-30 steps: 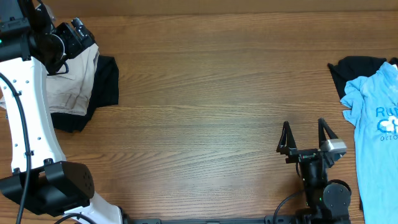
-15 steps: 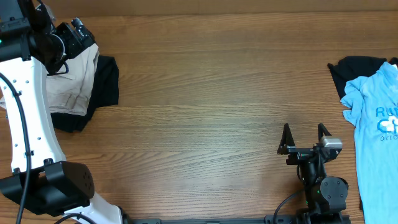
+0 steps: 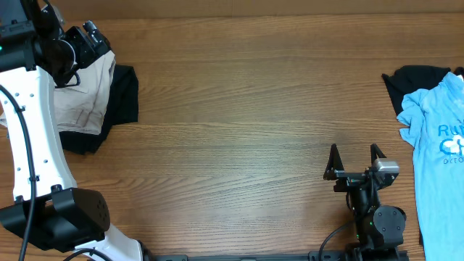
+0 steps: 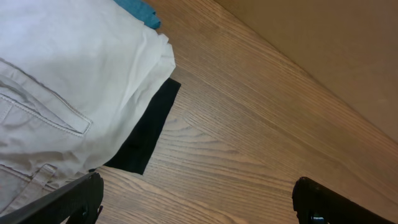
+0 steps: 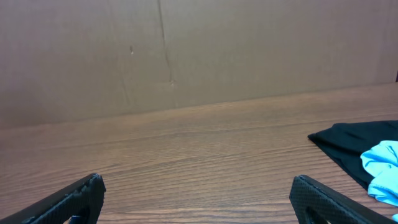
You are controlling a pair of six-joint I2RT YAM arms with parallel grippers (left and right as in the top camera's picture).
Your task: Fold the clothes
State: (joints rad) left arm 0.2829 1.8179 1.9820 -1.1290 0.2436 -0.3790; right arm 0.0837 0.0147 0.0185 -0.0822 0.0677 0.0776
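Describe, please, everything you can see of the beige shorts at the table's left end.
The beige shorts look like pale cotton, with stitched seams and a pocket edge visible. They lie folded at the far left of the table, partly on a black garment. The open left tool hangs over their edge.

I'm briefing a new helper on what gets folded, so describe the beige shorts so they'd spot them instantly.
Look to the left edge of the wooden table, where a small pile of clothing lies. The shorts lie on top of a black garment. They are pale beige with stitched pocket seams, unlike the plain black cloth showing beneath them.
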